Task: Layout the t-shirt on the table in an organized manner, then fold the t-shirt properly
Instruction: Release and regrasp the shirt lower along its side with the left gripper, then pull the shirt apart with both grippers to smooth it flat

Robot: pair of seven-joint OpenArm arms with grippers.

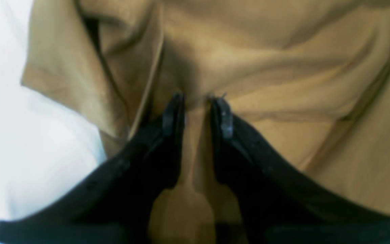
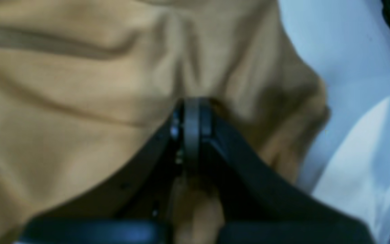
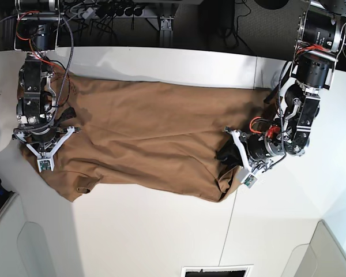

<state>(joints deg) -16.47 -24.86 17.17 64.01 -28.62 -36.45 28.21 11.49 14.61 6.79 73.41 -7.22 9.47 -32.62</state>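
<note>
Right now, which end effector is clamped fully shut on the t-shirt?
The right end effector, its fingers pressed together on the t-shirt; the left end effector shows a gap.

The table (image 3: 161,231) is a wide white top with a thin dark seam running from its far edge down toward the near side on the right. The shirt (image 3: 155,133), plain tan, lies spread across the far half, long side left to right, wrinkled, its near edge uneven with a small fold at each lower corner.
</note>
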